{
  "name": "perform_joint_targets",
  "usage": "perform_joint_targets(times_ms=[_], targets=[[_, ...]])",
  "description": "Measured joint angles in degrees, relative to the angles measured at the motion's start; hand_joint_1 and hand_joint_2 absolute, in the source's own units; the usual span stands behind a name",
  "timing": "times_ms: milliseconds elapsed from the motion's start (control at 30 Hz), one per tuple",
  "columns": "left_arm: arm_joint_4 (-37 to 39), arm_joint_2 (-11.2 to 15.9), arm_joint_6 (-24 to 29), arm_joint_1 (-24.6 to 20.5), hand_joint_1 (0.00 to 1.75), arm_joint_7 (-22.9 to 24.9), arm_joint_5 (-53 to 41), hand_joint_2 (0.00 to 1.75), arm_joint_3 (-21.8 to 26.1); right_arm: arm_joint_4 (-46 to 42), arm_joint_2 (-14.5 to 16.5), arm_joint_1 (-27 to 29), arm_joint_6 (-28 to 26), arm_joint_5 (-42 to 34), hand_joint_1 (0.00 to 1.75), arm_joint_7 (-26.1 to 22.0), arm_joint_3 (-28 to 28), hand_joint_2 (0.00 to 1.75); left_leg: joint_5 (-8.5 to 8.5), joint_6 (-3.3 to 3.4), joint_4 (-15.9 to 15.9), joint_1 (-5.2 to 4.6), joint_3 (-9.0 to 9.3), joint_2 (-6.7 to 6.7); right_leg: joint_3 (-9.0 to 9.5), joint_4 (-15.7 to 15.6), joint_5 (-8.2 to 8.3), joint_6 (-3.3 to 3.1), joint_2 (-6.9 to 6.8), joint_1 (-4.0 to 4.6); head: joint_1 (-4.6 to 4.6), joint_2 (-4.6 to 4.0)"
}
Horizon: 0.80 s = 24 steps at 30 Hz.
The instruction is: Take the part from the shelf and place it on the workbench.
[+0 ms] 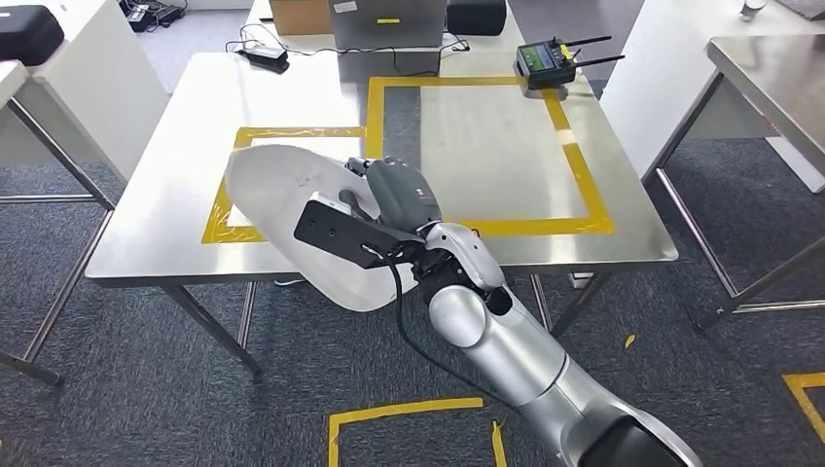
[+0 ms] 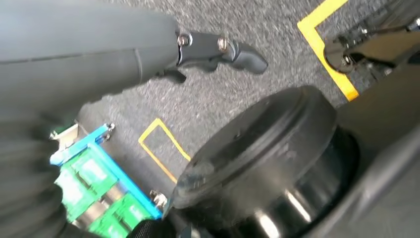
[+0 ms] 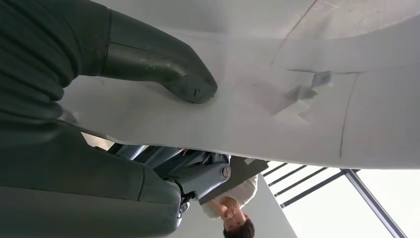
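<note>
White, smooth and broadly curved, the part (image 1: 277, 190) (a thin moulded shell) is pinched by the right robot hand (image 1: 389, 195), thumb (image 3: 168, 69) pressed flat on it, above the near edge of the brushed-steel surface (image 1: 175, 175) with yellow tape squares (image 1: 569, 136).

The left robot hand (image 2: 213, 49) hangs over grey carpet, spread open.

The table (image 1: 195, 165) is serving as the landmark here. The part (image 1: 282, 195) is hanging over its near edge, held by the right hand (image 1: 389, 195), which is reaching in from the near side. A remote controller (image 1: 547, 60) is sitting at the table's far right corner. A power adapter (image 1: 265, 54) is lying at its far left edge (a laptop (image 1: 386, 21) is standing between the two). Further tables (image 1: 769, 68) are flanking it on either side.
</note>
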Motion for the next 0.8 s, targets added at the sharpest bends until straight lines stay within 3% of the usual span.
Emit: perform_joint_targets(times_ms=[67, 100, 133, 200, 267, 400, 467, 567, 600, 633, 700, 767, 800], targets=[[0.0, 0.0, 0.0, 0.0, 0.00, 0.0, 0.0, 1.75, 0.0, 0.8, 0.0, 0.0, -0.1, 0.0, 1.75, 0.3, -0.2, 1.75, -1.10, 0.17, 0.0, -0.12, 1.12, -0.09, -4.43, 4.2, -2.70, 0.15, -0.05, 0.02, 0.01, 0.00], [0.0, 0.0, 0.0, 0.0, 0.00, 0.0, 0.0, 1.75, 0.0, 1.2, 0.0, 0.0, -0.1, 0.0, 1.75, 0.4, -0.3, 1.75, -1.69, 0.18, 0.0, -0.20, 1.83, -0.15, -5.49, 3.9, -2.82, 0.03, -0.07, 0.03, 0.01, 0.00], [0.0, -0.1, 0.0, 0.0, 0.00, 0.0, -0.1, 1.75, 0.0, 1.5, 0.0, 0.0, -0.2, -0.1, 1.75, 0.4, -0.4, 1.75, -2.33, 0.16, 0.0, -0.28, 2.67, -0.22, -5.65, 1.9, -1.47, -0.19, -0.09, 0.06, 0.01, 0.00], [0.0, -0.2, 0.0, 0.0, 0.00, 0.1, -0.2, 1.75, 0.0, 2.3, 0.0, -0.3, -0.3, -0.3, 1.75, 0.6, -0.8, 1.75, -3.66, -0.03, 0.1, -0.48, 4.38, -0.32, -4.42, -5.4, 4.74, -0.83, -0.16, 0.29, 0.01, 0.00], [0.0, -0.3, 0.0, -0.1, 0.00, 0.2, -0.5, 1.75, 0.0, 3.6, 0.0, -1.0, -0.3, -1.0, 1.75, 0.9, -1.3, 1.75, -4.80, -0.52, 0.1, -0.65, 5.33, -0.47, -3.26, -10.6, 9.10, -1.41, -0.23, 0.68, 0.00, 0.00], [0.0, -0.3, 0.0, -0.5, 0.00, 0.0, -1.2, 1.75, 0.0, 9.6, 1.1, -4.9, -2.5, -3.4, 1.75, 0.8, -3.4, 1.75, -5.60, -1.87, 1.5, -0.64, 5.84, -0.48, -1.65, -12.1, 9.55, -2.76, -0.13, 0.60, -0.06, 0.00], [0.0, -0.3, 0.0, -0.8, 0.00, -0.4, -1.4, 1.75, 0.0, 14.5, 1.8, -8.0, -5.2, -4.2, 1.75, 0.5, -5.0, 1.75, -6.99, -2.40, 5.6, -0.45, 3.55, -0.44, -0.73, -12.3, 9.25, -3.29, -0.13, 0.34, -0.17, 0.00], [0.0, -0.4, 0.0, -1.0, 0.00, -0.9, -2.0, 1.75, 0.0, 22.6, 2.4, -11.8, -9.4, -4.3, 1.75, -0.3, -7.8, 1.75, -10.04, -3.05, 14.3, -0.01, -2.67, -0.41, 0.05, -12.2, 8.33, -3.47, -0.12, 0.29, -0.22, 0.00], [0.0, -0.4, 0.0, -1.0, 0.00, -1.0, -2.3, 1.75, 0.0, 25.4, 2.5, -12.8, -10.8, -4.1, 1.75, -0.7, -8.7, 1.75, -9.60, -3.19, 14.9, 0.12, -3.83, -0.39, 0.37, -12.2, 7.97, -3.37, -0.10, 0.24, -0.22, 0.00], [0.0, -0.4, 0.0, -1.1, 0.00, -1.1, -2.5, 1.75, 0.0, 28.0, 2.6, -13.7, -12.0, -3.9, 1.75, -1.1, -9.7, 1.75, -7.90, -3.30, 13.5, 0.23, -4.02, -0.37, 0.73, -12.0, 7.57, -3.23, -0.08, 0.15, -0.23, 0.00], [0.0, -0.4, 0.0, -1.2, 0.00, -1.2, -2.9, 1.75, -0.1, 32.5, 2.8, -15.4, -13.7, -3.6, 1.75, -1.7, -11.4, 1.75, -2.61, -3.49, 6.8, 0.39, -2.26, -0.35, 1.47, -11.6, 6.71, -2.77, 0.01, -0.09, -0.22, 0.00], [0.0, -0.5, 0.0, -1.2, 0.00, -1.5, -3.1, 1.75, -0.1, 36.2, 3.0, -16.8, -14.8, -3.0, 1.75, -2.0, -12.7, 1.75, -0.67, -3.09, 1.7, 0.22, -0.83, -0.24, 1.69, -11.3, 6.08, -2.14, 0.14, -0.16, -0.36, 0.00], [0.0, -0.6, 0.0, -1.2, 0.00, -1.6, -3.1, 1.75, -0.1, 37.7, 3.0, -17.2, -15.1, -2.6, 1.31, -2.1, -13.2, 1.31, -0.72, -2.72, 1.0, 0.14, -0.58, -0.20, 1.72, -11.2, 5.83, -1.81, 0.19, -0.11, -0.39, 0.00]])
